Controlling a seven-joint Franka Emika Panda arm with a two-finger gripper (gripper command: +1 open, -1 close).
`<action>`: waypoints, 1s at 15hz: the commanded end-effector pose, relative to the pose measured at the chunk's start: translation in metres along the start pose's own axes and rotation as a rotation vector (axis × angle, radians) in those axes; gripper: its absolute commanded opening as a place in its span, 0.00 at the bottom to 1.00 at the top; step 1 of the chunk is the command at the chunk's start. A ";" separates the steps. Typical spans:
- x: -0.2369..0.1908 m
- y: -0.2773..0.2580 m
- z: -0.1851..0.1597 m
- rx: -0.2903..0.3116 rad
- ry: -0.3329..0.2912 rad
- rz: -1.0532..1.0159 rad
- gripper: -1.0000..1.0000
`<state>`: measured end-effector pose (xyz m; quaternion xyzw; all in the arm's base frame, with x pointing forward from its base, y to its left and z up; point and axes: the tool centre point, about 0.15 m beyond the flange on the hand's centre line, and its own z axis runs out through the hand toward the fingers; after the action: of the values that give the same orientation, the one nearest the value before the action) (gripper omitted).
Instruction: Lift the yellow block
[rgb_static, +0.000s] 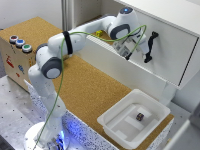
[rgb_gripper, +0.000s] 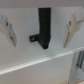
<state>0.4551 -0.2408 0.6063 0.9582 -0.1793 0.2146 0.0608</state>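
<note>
White pincer fingers (rgb_gripper: 10, 31) stand wide apart, empty, facing a black handle (rgb_gripper: 44, 27). Behind the gripper (rgb_static: 131, 54), well apart on the shelf, sits the yellow block (rgb_static: 100, 33).

**Colours and surface patterns of the workcell.**
White arm (rgb_static: 50, 65) with grey joint caps and a black band; thin yellow-green cable (rgb_static: 62, 75); speckled tan cork tabletop (rgb_static: 95, 90); white tray (rgb_static: 112, 125) holding a small dark brown block (rgb_static: 139, 117); dull-yellow block (rgb_static: 99, 33); white cabinet panel (rgb_static: 165, 45) with black handle (rgb_static: 150, 47); wooden box (rgb_static: 17, 60) bearing red, blue and green buttons.
</note>
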 end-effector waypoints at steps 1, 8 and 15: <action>-0.073 -0.068 0.012 0.010 0.080 -0.069 1.00; -0.112 -0.223 0.028 0.176 0.006 -0.274 1.00; -0.097 -0.370 0.023 0.222 0.044 -0.472 1.00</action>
<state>0.4726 0.0455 0.5357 0.9719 0.0433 0.2300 -0.0235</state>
